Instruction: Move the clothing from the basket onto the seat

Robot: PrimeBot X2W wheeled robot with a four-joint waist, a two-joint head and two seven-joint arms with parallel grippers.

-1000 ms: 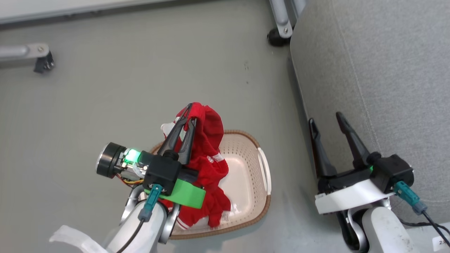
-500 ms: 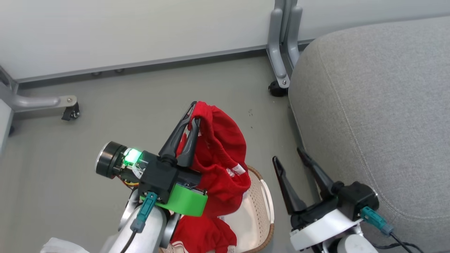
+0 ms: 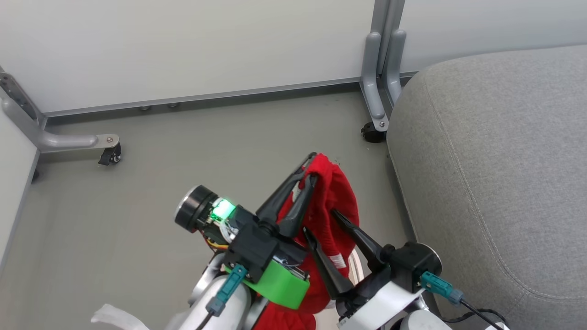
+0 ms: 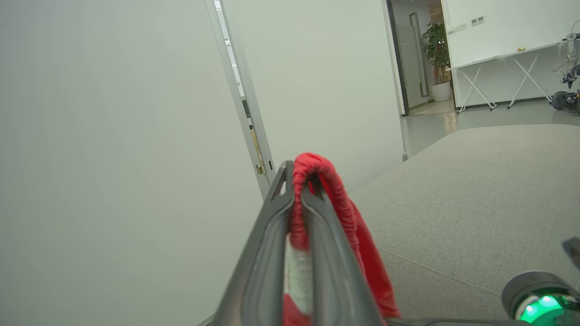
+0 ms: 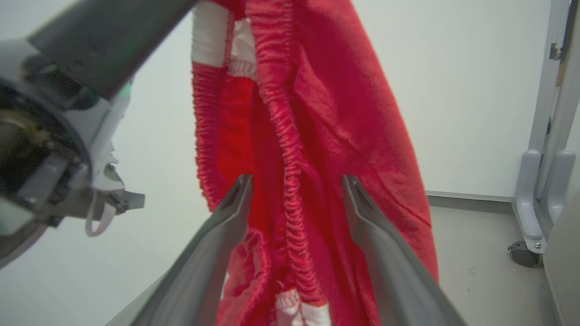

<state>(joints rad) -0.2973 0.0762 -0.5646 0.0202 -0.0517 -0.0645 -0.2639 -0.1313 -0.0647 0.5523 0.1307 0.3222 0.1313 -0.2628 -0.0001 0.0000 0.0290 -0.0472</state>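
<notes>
Room over the bare seat (image 3: 500,165) on the right and the floor (image 3: 160,192) on the left. Grey post (image 3: 381,78) with caster (image 3: 372,133) stands at the seat's far corner. Clothing (image 3: 335,188) hangs between the spread fingers of the right claw (image 3: 319,221).

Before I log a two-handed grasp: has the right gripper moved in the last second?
Yes. The right gripper has swung left, away from the seat edge it was beside; its open fingers are now at the clothing the left gripper holds.

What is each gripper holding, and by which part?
Left gripper is shut on a red garment, pinching its gathered elastic edge; the rest hangs below. Right gripper is open at the hanging cloth, holding nothing.
</notes>
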